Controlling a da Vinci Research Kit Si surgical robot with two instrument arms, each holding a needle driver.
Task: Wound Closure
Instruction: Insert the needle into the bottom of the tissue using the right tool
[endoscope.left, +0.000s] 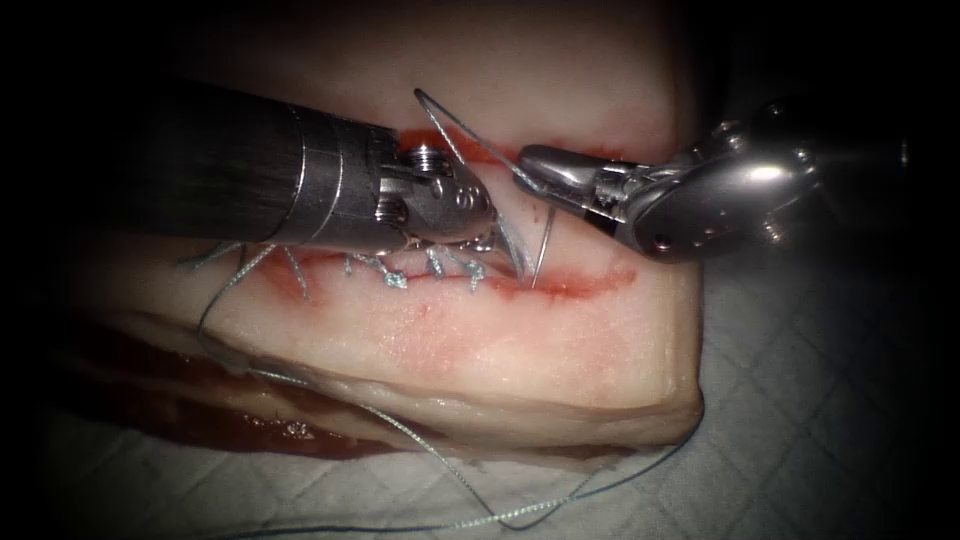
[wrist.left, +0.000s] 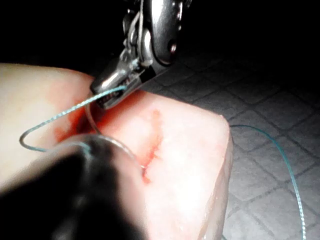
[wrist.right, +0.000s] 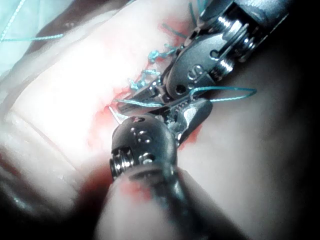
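Note:
My right tool (endoscope.left: 527, 168) comes in from the right, shut on the curved needle (endoscope.left: 543, 250) near its tail end, where the teal thread (endoscope.left: 450, 130) joins. The needle hangs down, its tip touching the tissue (endoscope.left: 560, 350) at the right, unstitched part of the cut (endoscope.left: 595, 284). In the left wrist view the same tool (wrist.left: 107, 97) grips the needle (wrist.left: 131, 152), which arcs down to the red line. My left tool (endoscope.left: 512, 255) lies across the cut just left of the needle tip. In the right wrist view, left tool (wrist.right: 142, 95) and right tool (wrist.right: 175, 112) almost touch.
Several knotted stitches with cut ends (endoscope.left: 395, 275) close the left and middle of the cut. A long thread (endoscope.left: 400, 430) trails over the tissue's front face onto the white quilted cloth (endoscope.left: 800, 400). A second red line (endoscope.left: 450, 140) runs behind the tools.

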